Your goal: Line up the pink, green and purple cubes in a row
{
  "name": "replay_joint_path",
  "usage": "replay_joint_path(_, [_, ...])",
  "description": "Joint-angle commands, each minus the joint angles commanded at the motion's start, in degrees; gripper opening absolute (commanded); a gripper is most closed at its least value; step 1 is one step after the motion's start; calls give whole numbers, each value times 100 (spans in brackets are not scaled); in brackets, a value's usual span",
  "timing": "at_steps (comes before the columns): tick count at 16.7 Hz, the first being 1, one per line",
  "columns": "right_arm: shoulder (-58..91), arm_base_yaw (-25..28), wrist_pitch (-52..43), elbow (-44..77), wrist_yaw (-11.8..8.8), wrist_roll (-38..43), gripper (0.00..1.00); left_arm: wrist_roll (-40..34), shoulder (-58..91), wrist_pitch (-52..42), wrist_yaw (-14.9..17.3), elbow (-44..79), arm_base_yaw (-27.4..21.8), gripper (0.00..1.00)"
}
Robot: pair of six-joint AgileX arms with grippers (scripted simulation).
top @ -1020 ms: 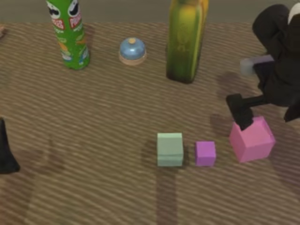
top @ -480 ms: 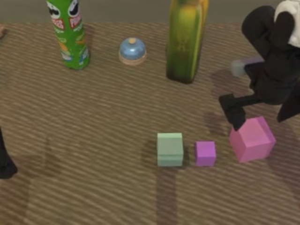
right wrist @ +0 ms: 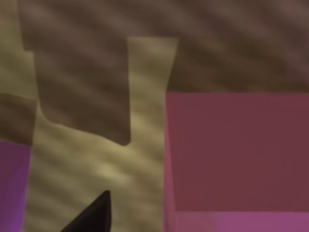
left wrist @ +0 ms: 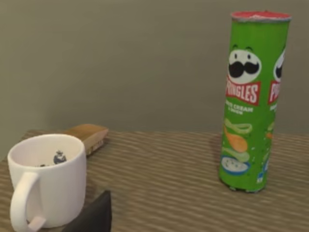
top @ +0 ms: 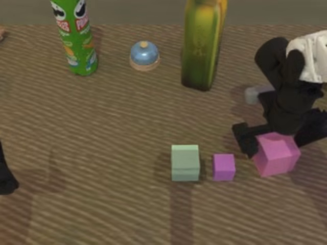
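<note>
My right gripper (top: 270,143) low over pink cube (top: 278,155) near tabletop's right edge, fingers spread astride it; purple cube (top: 224,167), green cube (top: 185,162) alongside. Left arm parked at left edge, its fingers unreadable.

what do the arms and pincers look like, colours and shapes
The right arm is bulky matte black with a white section near the top and a small grey block on its side. Its right pincer has flat, squared black fingers. The left arm shows only as a black tapered shape at the table's left edge. No cables or markings show.
</note>
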Motion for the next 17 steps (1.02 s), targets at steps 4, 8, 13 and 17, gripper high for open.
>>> replay_joint_path(4, [233, 8, 535, -317, 2, 10, 100, 0, 0, 0, 0, 0, 0, 100])
replay_joint_path(8, [234, 8, 537, -318, 2, 10, 92, 0, 0, 0, 0, 0, 0, 100])
replay_joint_path(13, [234, 8, 537, -318, 2, 10, 55, 0, 0, 0, 0, 0, 0, 100])
replay_joint_path(17, [234, 8, 537, -318, 2, 10, 25, 0, 0, 0, 0, 0, 0, 100])
